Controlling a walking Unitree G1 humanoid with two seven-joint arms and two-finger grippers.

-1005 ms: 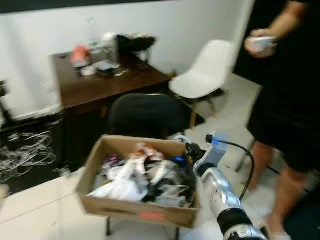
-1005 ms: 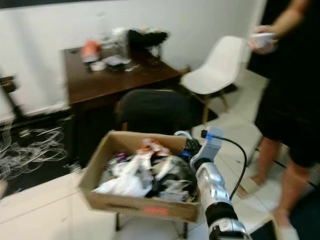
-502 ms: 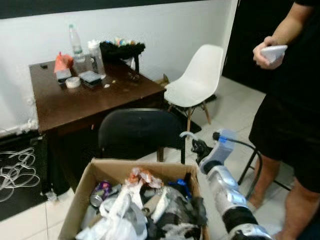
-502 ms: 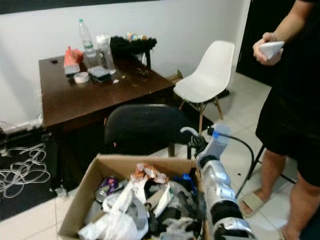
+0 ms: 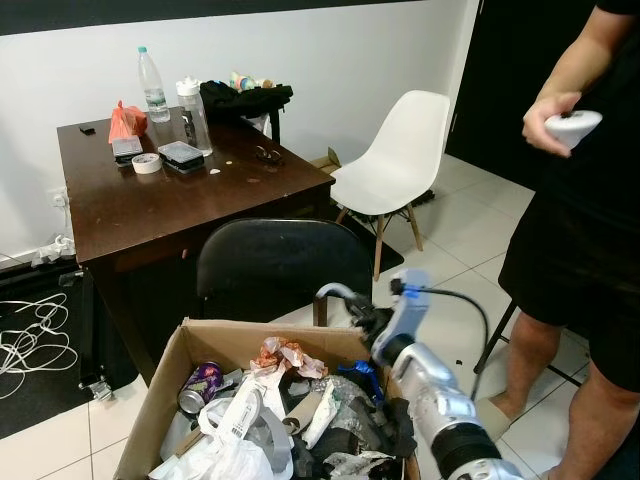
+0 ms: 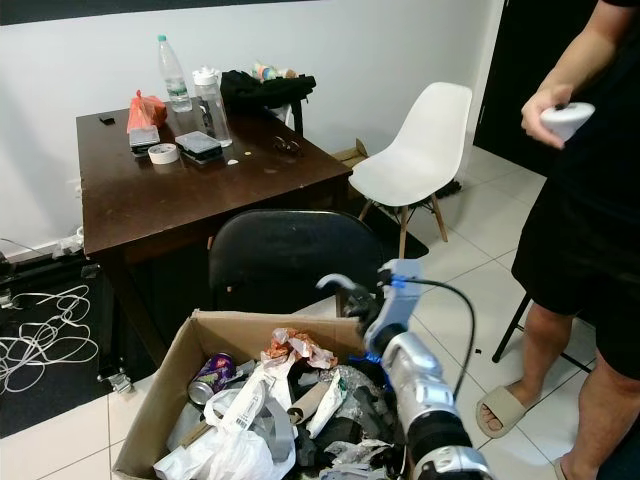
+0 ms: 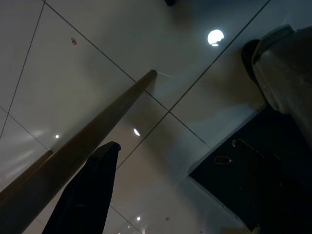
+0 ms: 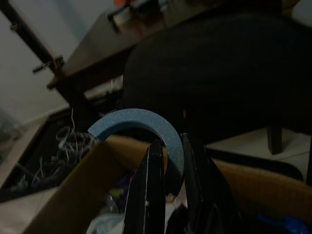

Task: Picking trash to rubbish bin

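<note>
1. Since half a second ago: right gripper (image 6: pixel 348 291) has swung toward 9 o'clock, off the box's far right corner and along its far rim. The person's hand with the white device (image 5: pixel 572 124) has drifted toward 3 o'clock.
2. Jaws are clamped on a curved blue-grey strip (image 8: pixel 141 126), held above the far edge of the cardboard box (image 6: pixel 160 395), in front of the black chair (image 6: pixel 290 255).
3. Box sits at 6 o'clock, heaped with trash (image 5: pixel 290 410).
4. To do it well: carry the strip further over the heap before letting go, clear of the rim.
5. Left gripper (image 7: pixel 85 195): dark view, two fingers visible; its jaws are wide open.
6. Box's near edge cut off.
</note>
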